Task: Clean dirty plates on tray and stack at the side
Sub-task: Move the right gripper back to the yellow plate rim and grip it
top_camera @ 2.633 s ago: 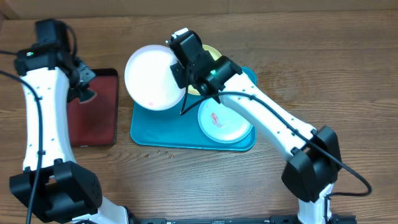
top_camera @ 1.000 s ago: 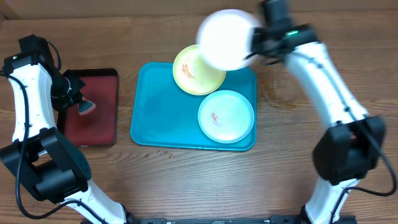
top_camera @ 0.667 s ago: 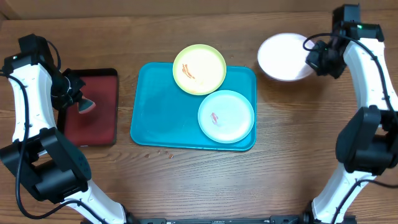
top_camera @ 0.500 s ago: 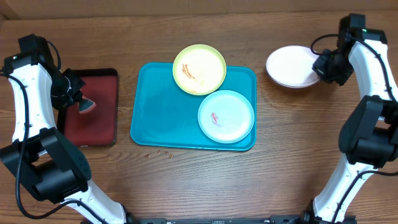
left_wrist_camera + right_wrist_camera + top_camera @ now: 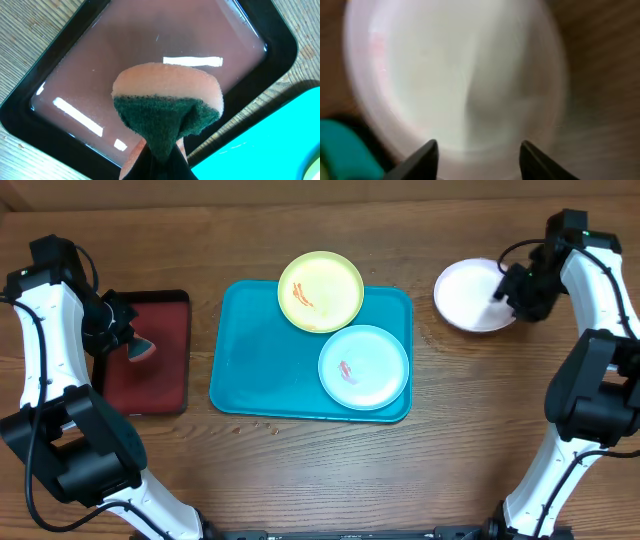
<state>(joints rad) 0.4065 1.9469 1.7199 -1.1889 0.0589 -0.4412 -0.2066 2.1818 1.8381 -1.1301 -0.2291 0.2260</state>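
Right gripper [image 5: 479, 159] fingers spread wide, released; white plate [image 5: 455, 75] just beyond tips; left gripper [image 5: 158, 167] clenched on sponge [image 5: 167, 100]; dark red tray [image 5: 200, 30] beneath fingers.

overhead bright, even | red tray [image 5: 150, 45]: glare | white plate [image 5: 455, 75]: blurred, perhaps motion

White plate [image 5: 465, 298] moved from tray [image 5: 250, 370] to right side; right gripper [image 5: 477, 147] released.
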